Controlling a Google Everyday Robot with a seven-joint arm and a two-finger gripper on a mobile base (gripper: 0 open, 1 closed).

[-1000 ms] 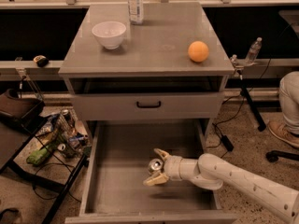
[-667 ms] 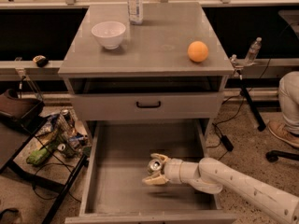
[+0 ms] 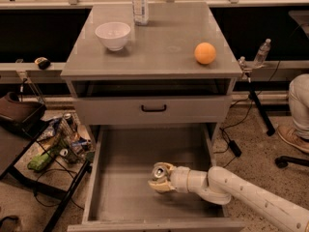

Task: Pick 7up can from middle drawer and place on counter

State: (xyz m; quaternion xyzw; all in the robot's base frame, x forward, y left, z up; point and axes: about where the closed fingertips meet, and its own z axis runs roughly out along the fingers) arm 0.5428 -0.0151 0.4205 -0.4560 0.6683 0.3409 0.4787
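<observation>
- Down in the middle drawer (image 3: 123, 178), at about the centre of its floor, there's the gripper (image 3: 161, 179). It's cream-yellow at the tip, a warmer shade than everything behind it.
- Right behind it comes the wrist section (image 3: 187, 180), a short, smooth white cylinder with a thin darker seam ringing it.
- Next the joint (image 3: 218, 187), a fat, rounded bulge with a glossy off-white shell, shaded grey underneath.
- And the forearm (image 3: 263, 206) is a long, plain, off-white tube. It's thick and smooth all the way to the picture's four-o'clock corner.
</observation>
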